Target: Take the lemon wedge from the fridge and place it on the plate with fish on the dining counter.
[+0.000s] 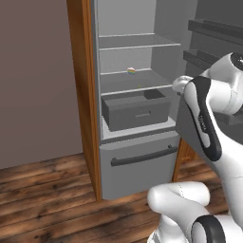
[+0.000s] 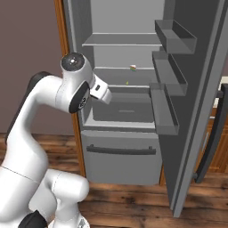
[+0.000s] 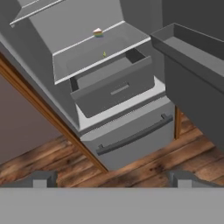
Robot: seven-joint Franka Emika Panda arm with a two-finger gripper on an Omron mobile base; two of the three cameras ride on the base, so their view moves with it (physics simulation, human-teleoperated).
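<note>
Inside the open fridge [image 1: 135, 156], the lemon wedge [image 1: 131, 71] sits on a middle shelf [image 3: 87, 54], while the claw [image 3: 111, 179] hangs spread wide and empty, well short of it.

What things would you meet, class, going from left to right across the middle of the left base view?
Brown wall → wooden side panel → lemon wedge on its fridge shelf → robot arm.
</note>
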